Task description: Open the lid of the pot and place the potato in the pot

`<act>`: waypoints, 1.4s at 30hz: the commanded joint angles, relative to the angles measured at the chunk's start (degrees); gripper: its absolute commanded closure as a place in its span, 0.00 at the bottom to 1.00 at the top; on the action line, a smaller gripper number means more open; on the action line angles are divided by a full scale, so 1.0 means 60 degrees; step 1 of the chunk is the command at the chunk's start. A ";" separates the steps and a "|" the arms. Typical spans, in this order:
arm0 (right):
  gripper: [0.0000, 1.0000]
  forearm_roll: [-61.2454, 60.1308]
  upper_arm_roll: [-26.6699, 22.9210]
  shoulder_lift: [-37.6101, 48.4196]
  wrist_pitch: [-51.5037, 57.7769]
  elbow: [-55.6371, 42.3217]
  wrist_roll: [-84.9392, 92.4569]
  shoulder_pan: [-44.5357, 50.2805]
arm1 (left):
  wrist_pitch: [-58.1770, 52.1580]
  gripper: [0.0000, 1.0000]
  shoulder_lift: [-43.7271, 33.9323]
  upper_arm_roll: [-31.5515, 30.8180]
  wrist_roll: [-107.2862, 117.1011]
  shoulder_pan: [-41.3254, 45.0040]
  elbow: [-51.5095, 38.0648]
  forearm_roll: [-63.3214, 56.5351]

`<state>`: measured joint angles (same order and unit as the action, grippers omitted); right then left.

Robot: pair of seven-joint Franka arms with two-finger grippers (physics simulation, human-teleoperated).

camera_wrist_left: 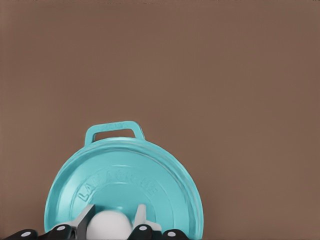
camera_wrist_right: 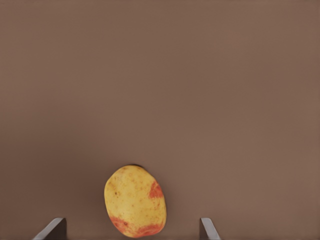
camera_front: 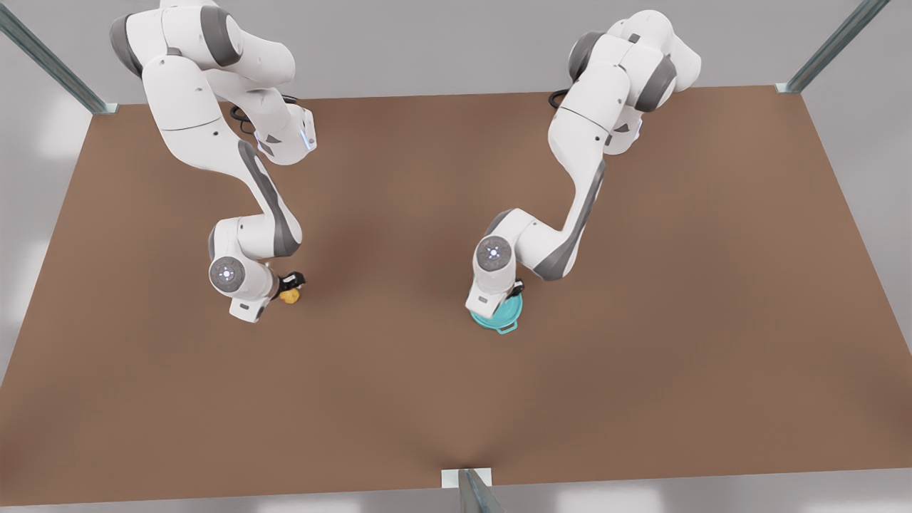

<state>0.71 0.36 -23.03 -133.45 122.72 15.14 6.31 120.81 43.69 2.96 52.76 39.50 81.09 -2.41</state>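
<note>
The teal pot lid [camera_wrist_left: 125, 185] lies on the pot, of which one loop handle [camera_wrist_left: 114, 131] sticks out past the lid's rim. My left gripper [camera_wrist_left: 111, 220] is shut on the lid's white knob [camera_wrist_left: 107, 226], one finger against each side. In the front view this pot [camera_front: 499, 320] sits under the arm at the front view's right. The potato [camera_wrist_right: 135, 201], yellow with red patches, lies on the table between the wide-open fingers of my right gripper [camera_wrist_right: 132, 229]. In the front view the potato [camera_front: 289, 296] sits at the tip of the arm on the front view's left.
The brown table [camera_front: 456, 399] stretches wide around both arms. Metal frame posts [camera_front: 470, 491] stand at the table's edges. About 240 pixels of bare table separate the potato from the pot in the front view.
</note>
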 commanded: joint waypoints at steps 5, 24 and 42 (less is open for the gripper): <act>0.00 -0.0015 -0.0001 -0.0103 -0.0171 -0.0003 0.1548 0.0003 | -0.1442 0.59 -0.0206 0.0063 -0.0897 -0.0606 -0.0710 0.0050; 0.17 -0.0015 -0.0001 -0.0528 -0.0362 -0.0003 0.2222 0.0091 | -0.2101 0.00 -0.0058 0.0239 -0.7138 -0.4019 -0.1752 0.0108; 0.50 -0.0044 -0.0001 0.0278 0.0883 -0.0267 0.2442 0.0077 | -0.2894 0.00 -0.5860 0.0341 -0.8882 -0.5133 0.2218 0.1822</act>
<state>0.20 0.41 -21.77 -132.30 121.14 27.66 6.77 104.10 8.59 4.98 11.44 8.73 94.50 8.54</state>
